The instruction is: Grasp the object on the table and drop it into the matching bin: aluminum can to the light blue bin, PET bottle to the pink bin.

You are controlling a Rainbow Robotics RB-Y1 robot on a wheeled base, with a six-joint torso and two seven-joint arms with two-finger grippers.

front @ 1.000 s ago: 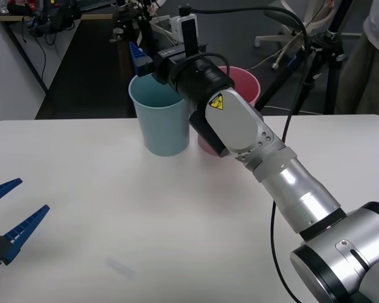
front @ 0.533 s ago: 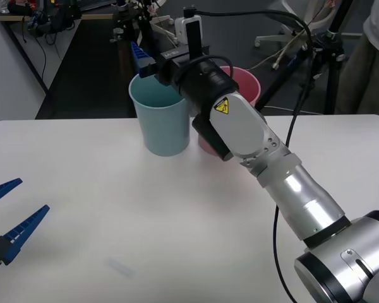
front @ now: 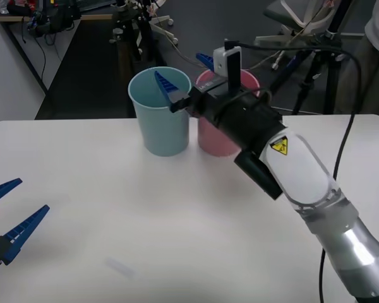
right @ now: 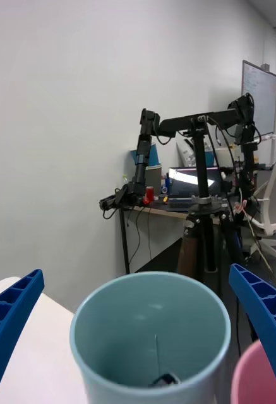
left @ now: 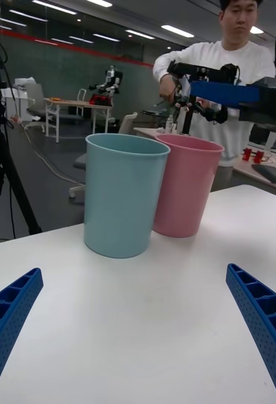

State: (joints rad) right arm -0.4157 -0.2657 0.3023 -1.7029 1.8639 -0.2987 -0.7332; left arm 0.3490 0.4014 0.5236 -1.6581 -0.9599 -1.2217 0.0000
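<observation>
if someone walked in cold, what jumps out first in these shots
The right claw, open, hangs over the light blue bin at the table's far edge, with the pink bin right beside it. Something small and dark lies at the blue bin's bottom. The left claw waits open at the near left.

- Front view: high, looking down over the table [front: 114,208].
- Right wrist view: close above the light blue bin [right: 150,334].
- Left wrist view: low, farther back; shares both bins.
</observation>
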